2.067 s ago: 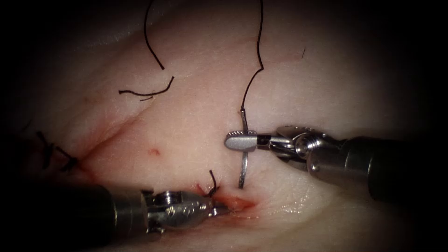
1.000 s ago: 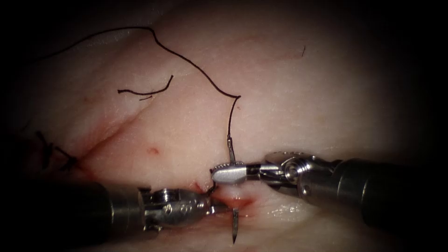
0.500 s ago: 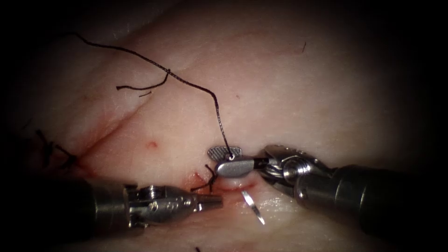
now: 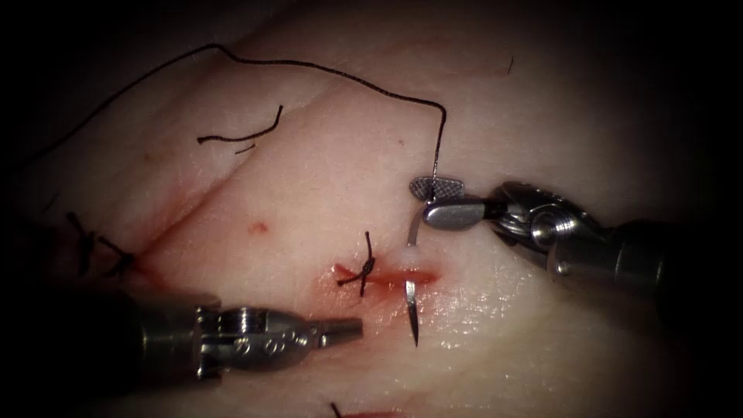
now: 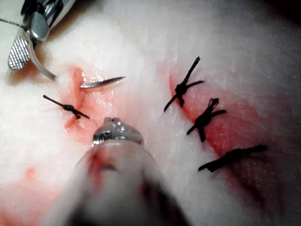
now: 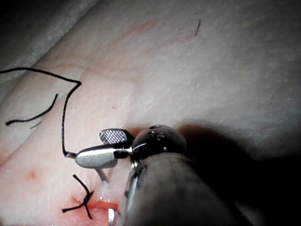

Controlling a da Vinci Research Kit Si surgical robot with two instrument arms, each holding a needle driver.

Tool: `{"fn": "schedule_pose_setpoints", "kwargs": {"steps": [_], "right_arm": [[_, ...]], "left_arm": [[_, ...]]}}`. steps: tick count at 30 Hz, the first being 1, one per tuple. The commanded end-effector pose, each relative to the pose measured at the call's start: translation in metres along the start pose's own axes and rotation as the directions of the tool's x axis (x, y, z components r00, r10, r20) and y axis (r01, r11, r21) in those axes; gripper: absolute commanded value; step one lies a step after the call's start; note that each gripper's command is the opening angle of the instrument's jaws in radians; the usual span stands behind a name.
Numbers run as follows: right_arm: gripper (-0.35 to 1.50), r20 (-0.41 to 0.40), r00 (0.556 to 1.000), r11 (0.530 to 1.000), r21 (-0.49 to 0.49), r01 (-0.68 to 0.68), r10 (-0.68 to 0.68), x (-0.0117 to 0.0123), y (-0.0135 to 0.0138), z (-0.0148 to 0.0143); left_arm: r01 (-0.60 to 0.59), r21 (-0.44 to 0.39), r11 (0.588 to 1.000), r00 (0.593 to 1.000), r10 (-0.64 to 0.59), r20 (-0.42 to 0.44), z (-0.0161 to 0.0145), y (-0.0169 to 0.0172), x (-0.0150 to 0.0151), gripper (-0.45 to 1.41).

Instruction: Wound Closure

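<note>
the right gripper [image 4: 441, 200] is sitting right of centre in the endoscope view with its jaws parted, the ridged face of one jaw showing. the tail end of the needle [image 4: 412, 306] is lying between them against the smooth jaw, and i cannot tell whether it is being pinched at all. the left gripper [image 4: 340, 331] is waiting at lower left with its jaws together, holding nothing.

the needle is sitting in the tissue [image 4: 325, 170]. its curve is going in just under the right gripper, and its tip is coming out at the right end of the cut [image 4: 426, 275] and pointing toward the bottom of the frame. it is lying just right of a knotted stitch [image 4: 364, 267]. compared with two seconds ago, when it was clamped mid-curve above the surface, the needle is now driven through and the clamp is loosened.

the thread [image 4: 325, 71] is trailing from the tail up and off to the upper left.

judging from this, the bite is being completed. the next move is probably calling for a firm hold on the bare tip, which is lying near the left gripper but apart from it.
</note>
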Motion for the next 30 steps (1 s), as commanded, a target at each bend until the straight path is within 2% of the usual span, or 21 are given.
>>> {"fn": "schedule_pose_setpoints", "kwargs": {"steps": [1,2,3,5,7,9,13,21,27,30], "right_arm": [[1.21,0.011,0.998,0.998,-0.009,0.068,-0.068,0.0006,0.0015,-0.0001],[1.21,0.011,0.998,0.998,-0.009,0.068,-0.068,0.0006,0.0015,-0.0001],[1.21,0.049,0.987,0.988,-0.019,0.154,-0.153,0.0007,0.0017,-0.0003],[1.30,0.135,0.950,0.957,-0.023,0.288,-0.283,0.0009,0.0019,-0.0004],[1.30,0.221,0.899,0.921,-0.010,0.389,-0.377,0.0010,0.0020,-0.0005],[1.28,0.257,0.865,0.896,0.005,0.444,-0.430,0.0011,0.0021,-0.0006],[1.18,0.261,0.855,0.889,0.031,0.457,-0.448,0.0009,0.0020,-0.0013],[1.18,0.236,0.862,0.890,0.038,0.454,-0.449,0.0014,0.0024,-0.0028],[1.13,0.225,0.862,0.888,0.040,0.457,-0.454,0.0013,0.0029,-0.0036],[1.11,0.221,0.859,0.885,0.042,0.464,-0.461,0.0006,0.0032,-0.0036]], "left_arm": [[-0.032,0.015,0.999,0.999,0.032,-0.021,0.0012,0.0000,0.0007,0.39],[-0.032,0.015,0.999,0.999,0.032,-0.021,0.0012,0.0000,0.0007,0.39],[-0.049,0.030,0.998,0.998,0.050,-0.035,0.0013,-0.0001,0.0012,0.49],[-0.080,0.049,0.996,0.995,0.082,-0.053,0.0014,-0.0004,0.0019,0.54],[-0.115,0.070,0.991,0.990,0.120,-0.072,0.0013,-0.0008,0.0026,0.54],[-0.141,0.087,0.986,0.985,0.148,-0.086,0.0012,-0.0013,0.0031,0.57],[-0.199,0.102,0.975,0.975,0.208,-0.084,0.0017,-0.0019,0.0035,0.54],[-0.296,0.090,0.951,0.952,0.301,-0.052,0.0026,-0.0025,0.0025,0.37],[-0.374,0.080,0.924,0.926,0.377,-0.026,0.0037,-0.0031,0.0014,0.37],[-0.427,0.088,0.900,0.903,0.430,-0.016,0.0045,-0.0035,0.0014,0.46]]}}
